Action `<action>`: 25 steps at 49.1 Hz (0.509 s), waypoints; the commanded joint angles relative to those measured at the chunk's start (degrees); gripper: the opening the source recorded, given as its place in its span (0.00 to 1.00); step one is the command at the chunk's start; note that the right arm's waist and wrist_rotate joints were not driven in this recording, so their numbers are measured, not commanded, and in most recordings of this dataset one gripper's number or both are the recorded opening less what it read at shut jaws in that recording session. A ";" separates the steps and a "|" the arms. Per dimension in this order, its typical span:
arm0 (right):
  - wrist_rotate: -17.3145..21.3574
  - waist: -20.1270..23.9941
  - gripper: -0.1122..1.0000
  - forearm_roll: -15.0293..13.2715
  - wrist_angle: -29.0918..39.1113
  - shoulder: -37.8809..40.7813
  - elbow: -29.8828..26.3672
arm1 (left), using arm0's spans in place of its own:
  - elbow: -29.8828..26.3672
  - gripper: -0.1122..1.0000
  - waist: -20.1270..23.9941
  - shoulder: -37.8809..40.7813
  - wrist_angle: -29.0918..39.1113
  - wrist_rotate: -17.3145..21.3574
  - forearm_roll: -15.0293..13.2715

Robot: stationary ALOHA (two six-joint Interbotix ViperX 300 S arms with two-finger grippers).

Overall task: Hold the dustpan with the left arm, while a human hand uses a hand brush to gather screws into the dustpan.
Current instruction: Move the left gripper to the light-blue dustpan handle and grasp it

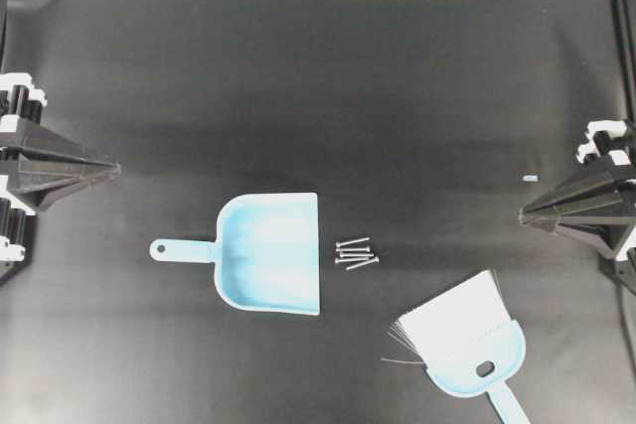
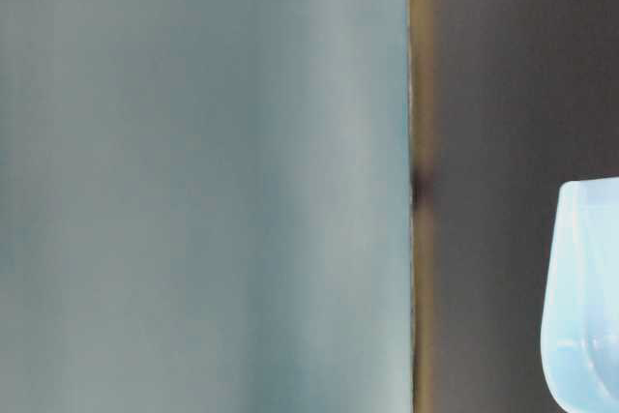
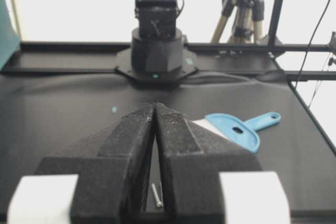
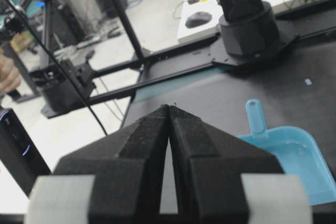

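The light blue dustpan (image 1: 268, 253) lies flat mid-table, its handle (image 1: 179, 248) pointing left and its open mouth to the right. It also shows in the right wrist view (image 4: 294, 161) and at the table-level view's edge (image 2: 585, 307). Several silver screws (image 1: 356, 254) lie just right of the mouth; one shows between my left fingers (image 3: 156, 195). The hand brush (image 1: 465, 338) lies at the front right, bristles up-left, and shows in the left wrist view (image 3: 236, 129). My left gripper (image 1: 114, 168) is shut and empty at the left edge. My right gripper (image 1: 525, 213) is shut and empty at the right. No hand is over the table.
A small pale blue speck (image 1: 530, 177) lies near the right gripper. The other arm's base (image 3: 156, 51) stands at the far table edge. A skin-coloured shape (image 4: 6, 74) sits off the table at the right wrist view's left edge.
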 commanded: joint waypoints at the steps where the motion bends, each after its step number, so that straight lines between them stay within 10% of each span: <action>1: 0.00 0.00 0.13 -0.18 -0.09 0.26 -0.70 | -0.53 0.15 -3.43 1.14 4.83 -0.18 2.46; 16: 0.00 0.00 0.10 0.18 21.71 -5.45 -0.18 | -1.05 0.10 -2.55 5.63 13.97 -0.26 2.37; 25: 0.00 0.00 0.10 0.70 20.21 -11.69 4.13 | -0.09 0.10 -1.49 9.05 14.24 0.00 2.37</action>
